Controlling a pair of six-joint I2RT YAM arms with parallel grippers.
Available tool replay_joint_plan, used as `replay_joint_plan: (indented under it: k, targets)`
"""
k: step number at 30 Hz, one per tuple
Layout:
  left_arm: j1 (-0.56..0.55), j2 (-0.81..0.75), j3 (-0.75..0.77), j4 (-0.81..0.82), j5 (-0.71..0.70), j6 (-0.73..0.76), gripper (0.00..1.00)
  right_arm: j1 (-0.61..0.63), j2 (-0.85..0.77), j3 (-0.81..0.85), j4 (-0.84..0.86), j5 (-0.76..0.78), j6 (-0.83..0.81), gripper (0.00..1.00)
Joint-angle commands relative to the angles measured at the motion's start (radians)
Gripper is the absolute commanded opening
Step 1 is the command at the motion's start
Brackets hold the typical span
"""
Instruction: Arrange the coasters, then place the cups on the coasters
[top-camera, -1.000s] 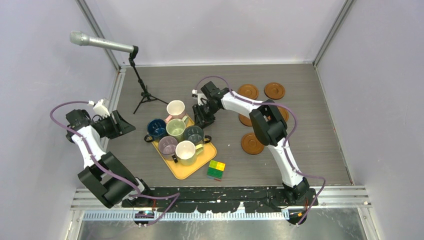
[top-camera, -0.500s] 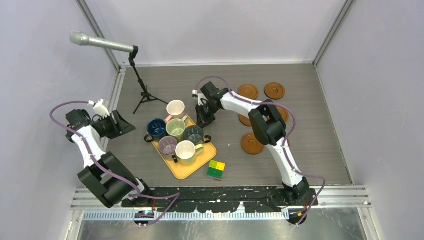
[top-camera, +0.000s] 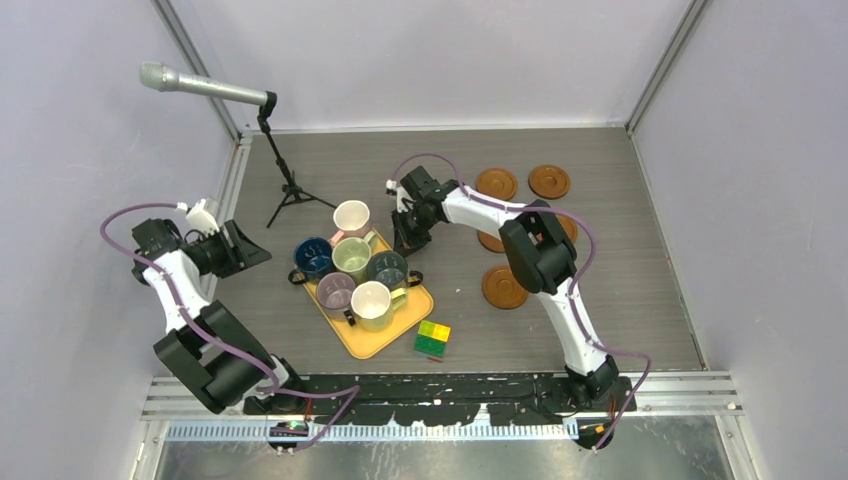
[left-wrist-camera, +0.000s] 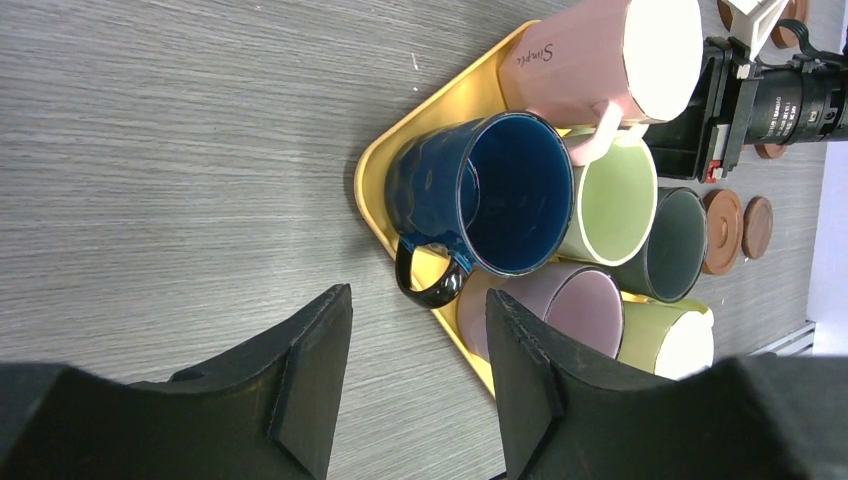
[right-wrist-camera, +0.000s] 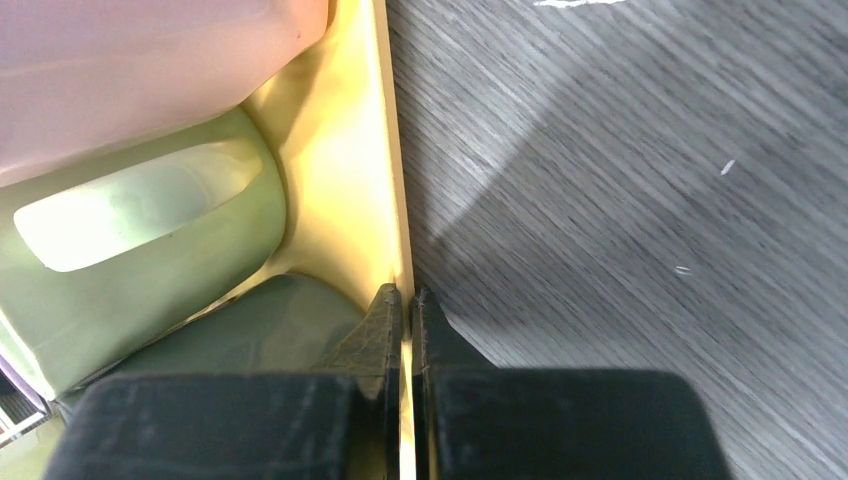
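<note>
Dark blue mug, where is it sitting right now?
In the top view the dark blue mug stands on the left corner of the yellow tray, left of the light green mug and behind the mauve mug.

the right arm (top-camera: 540, 255) partly hides two coasters (top-camera: 489, 243), and the right wrist view cuts off the pink cup (right-wrist-camera: 150, 60).

Grey table (top-camera: 620, 310) bears tray (top-camera: 372, 343), coasters (top-camera: 504, 286), block (top-camera: 433, 338) and microphone stand (top-camera: 290, 195).
</note>
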Motion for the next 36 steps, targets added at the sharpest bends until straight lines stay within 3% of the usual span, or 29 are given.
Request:
replay_joint_plan:
  k: [1,15,28,36]
  targets:
    - [0.004,0.011,0.008,0.042,0.027,-0.035,0.54,-0.083,-0.058,-0.041,0.004,0.206,0.038,0.0]
    - [0.005,0.014,0.006,0.061,0.039,-0.084,0.55,-0.169,-0.122,-0.151,0.039,0.315,0.083,0.0]
    - [0.004,0.005,0.002,0.073,0.042,-0.111,0.55,-0.216,-0.25,-0.386,0.166,0.342,0.314,0.0]
    - [0.004,-0.013,0.002,0.078,0.052,-0.133,0.56,-0.181,-0.36,-0.55,0.275,0.273,0.429,0.0]
